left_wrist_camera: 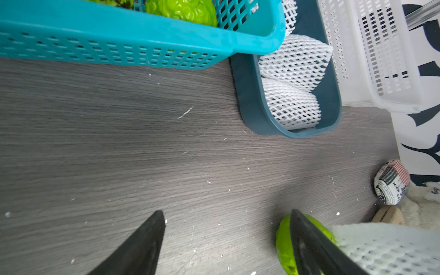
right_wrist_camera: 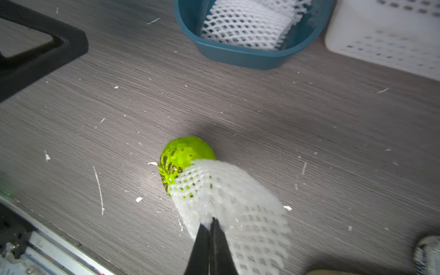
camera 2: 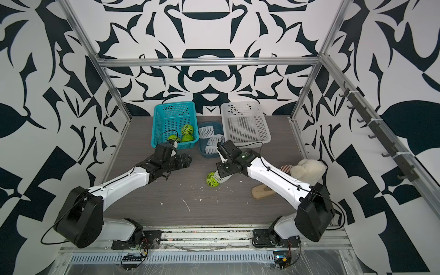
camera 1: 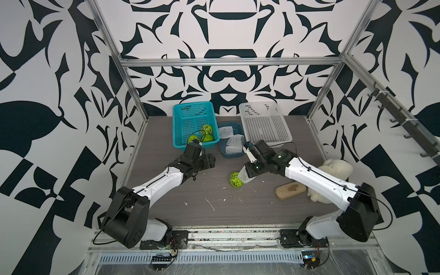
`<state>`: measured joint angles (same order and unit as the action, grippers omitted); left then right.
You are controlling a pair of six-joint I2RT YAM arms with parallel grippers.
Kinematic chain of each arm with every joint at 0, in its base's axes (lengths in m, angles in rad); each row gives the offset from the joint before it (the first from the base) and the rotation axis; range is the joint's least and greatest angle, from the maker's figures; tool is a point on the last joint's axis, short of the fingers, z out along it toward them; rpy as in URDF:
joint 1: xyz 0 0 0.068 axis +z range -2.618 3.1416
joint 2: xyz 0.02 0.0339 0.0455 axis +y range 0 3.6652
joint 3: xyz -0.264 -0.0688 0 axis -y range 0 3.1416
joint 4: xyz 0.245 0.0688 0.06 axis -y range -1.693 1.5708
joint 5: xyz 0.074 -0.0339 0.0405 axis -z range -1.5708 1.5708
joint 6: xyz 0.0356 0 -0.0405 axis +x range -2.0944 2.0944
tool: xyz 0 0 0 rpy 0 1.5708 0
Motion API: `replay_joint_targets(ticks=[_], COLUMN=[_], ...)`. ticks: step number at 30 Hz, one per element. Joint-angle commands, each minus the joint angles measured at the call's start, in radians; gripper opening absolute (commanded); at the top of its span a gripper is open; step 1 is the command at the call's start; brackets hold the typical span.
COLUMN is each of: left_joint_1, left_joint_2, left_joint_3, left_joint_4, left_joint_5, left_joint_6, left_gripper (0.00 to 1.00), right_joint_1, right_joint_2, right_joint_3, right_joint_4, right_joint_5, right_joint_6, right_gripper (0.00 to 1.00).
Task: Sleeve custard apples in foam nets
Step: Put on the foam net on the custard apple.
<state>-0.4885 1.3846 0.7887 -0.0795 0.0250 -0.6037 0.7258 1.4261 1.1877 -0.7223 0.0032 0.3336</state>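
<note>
Trainee: Where is the fruit for this one?

Operator: One custard apple (right_wrist_camera: pixel 182 157) lies out in the middle of the grey table (right_wrist_camera: pixel 309 119). The mouth of a foam net (right_wrist_camera: pixel 235 195) laps over only one side of it, so most of the green shows. The other custard apples (camera 1: pixel 206 130) sit in the teal basket (camera 1: pixel 192 104), and the spare foam nets (camera 1: pixel 234 141) lie in the dark blue tray (camera 1: pixel 232 155) beside it.

Trainee: And the claws?

Operator: The right gripper (right_wrist_camera: pixel 212 222) is pinched fully closed on the net's upper wall, back from the mouth. The left gripper (left_wrist_camera: pixel 227 214) gapes wide and carries nothing. It hovers just beside the bare end of the apple, with one finger in front of it in the left wrist view.

Trainee: So how would you finish the sleeving?

Operator: I reckon the apple will roll away if the net is simply shoved. Brace the bare end with the left gripper, or close gently round the fruit. Then draw the net along low and level, so the lower lip slides under rather than folding. The foam looks soft and stretchy, and a pinch on one wall may collapse the mouth, so go slowly and watch that the rim stays round
</note>
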Motion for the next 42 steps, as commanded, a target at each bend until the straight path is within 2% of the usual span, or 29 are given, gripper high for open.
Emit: replay_joint_targets(ticks=[1,7,12,16,21,26,28,35,42], left_joint_1=[-0.002,-0.002,-0.001,-0.002,-0.002,-0.002,-0.002,-0.002,-0.002], left_joint_2=[0.002,-0.008,-0.019,-0.016,-0.002,0.027,0.035,0.026,0.022], left_joint_3=[-0.019,-0.028,-0.032,-0.021,-0.01,0.01,0.016,0.0,-0.022], left_joint_4=[0.017,0.015,0.006,0.0,0.004,0.012,0.016,0.023,0.032], left_joint_5=[0.014,0.01,0.003,0.001,0.009,0.03,0.036,0.032,0.031], left_joint_6=[-0.002,-0.004,0.006,0.013,0.018,0.018,0.018,0.016,0.013], left_gripper=[0.84,0.84,0.84,0.84,0.84,0.84,0.84,0.84,0.84], right_joint_1=[0.009,0.012,0.014,0.02,0.021,0.022,0.021,0.036,0.063], right_joint_2=[0.002,0.014,0.058,0.088,0.084,0.079,0.087,0.141,0.209], right_joint_3=[0.053,-0.005,-0.019,-0.012,0.026,0.051,0.057,0.066,0.087], right_joint_4=[-0.037,0.143,0.199,0.189,0.04,-0.025,-0.016,0.116,0.132], right_joint_5=[0.036,-0.1,-0.156,-0.157,-0.005,0.029,0.014,-0.212,-0.172], right_joint_6=[-0.033,0.02,0.045,0.044,0.025,0.01,0.003,0.038,0.067], right_gripper=[0.0,0.0,0.0,0.0,0.0,0.0,0.0,0.0,0.0])
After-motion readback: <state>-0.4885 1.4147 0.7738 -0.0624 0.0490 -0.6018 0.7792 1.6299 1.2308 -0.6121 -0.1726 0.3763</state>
